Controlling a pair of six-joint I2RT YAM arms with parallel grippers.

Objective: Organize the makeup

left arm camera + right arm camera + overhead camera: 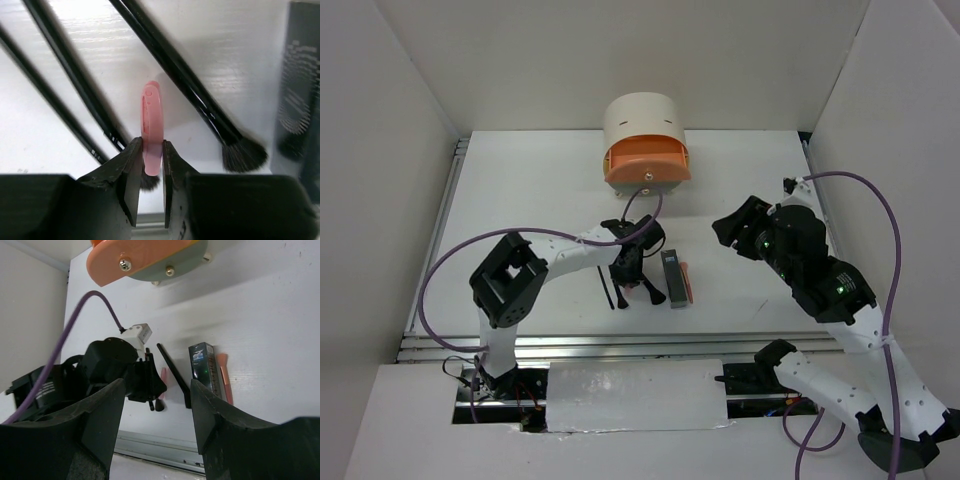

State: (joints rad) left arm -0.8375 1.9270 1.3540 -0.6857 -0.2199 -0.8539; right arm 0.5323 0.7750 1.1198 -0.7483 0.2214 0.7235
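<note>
My left gripper [151, 159] is shut on a salmon-pink stick [151, 120], low over the table among the makeup. In its wrist view two thin black sticks [70, 80] lie to the left. A black flared-head brush [200, 100] lies to the right, and the dark grey box [300, 90] is at the far right. From above, my left gripper [628, 268] is beside the box [671, 277] and a second salmon-pink stick [686, 283]. My right gripper [732, 228] is open and empty, raised right of the items. No teal stick shows.
The cream cylindrical organizer [642, 118] stands at the back centre with its orange drawer [647, 165] pulled out; the drawer also shows in the right wrist view [145, 257]. A purple cable [460, 255] loops by the left arm. White walls close in the table.
</note>
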